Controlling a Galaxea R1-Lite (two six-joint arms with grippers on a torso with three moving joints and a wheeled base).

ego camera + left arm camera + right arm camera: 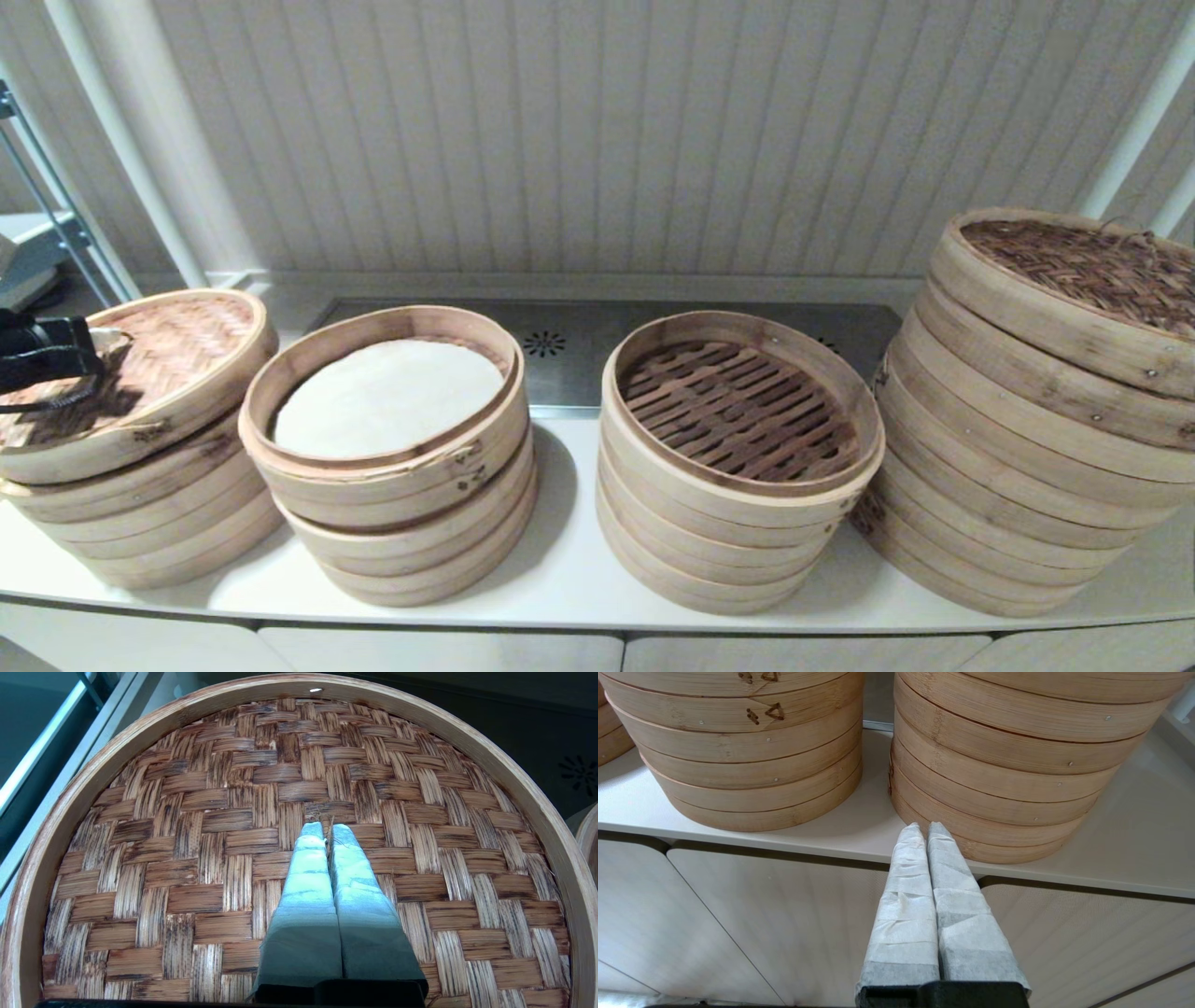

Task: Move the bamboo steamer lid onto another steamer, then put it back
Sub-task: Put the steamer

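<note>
The woven bamboo steamer lid [168, 359] lies tilted on top of the leftmost steamer stack [149, 523]. My left gripper [105, 345] reaches over it from the left. In the left wrist view the weave of the lid [196, 826] fills the frame, and the left gripper [325, 828] is shut on the thin straw handle loop [325, 820] at the lid's centre. My right gripper [923, 828] is shut on nothing, parked low in front of the counter edge [738, 837], out of the head view.
Three more steamer stacks stand on the white counter [560, 569]: one with a white liner [387, 397], an open one with dark slats [738, 411], and a taller one at the right with its own woven lid [1083, 266]. A metal rack [56, 224] stands far left.
</note>
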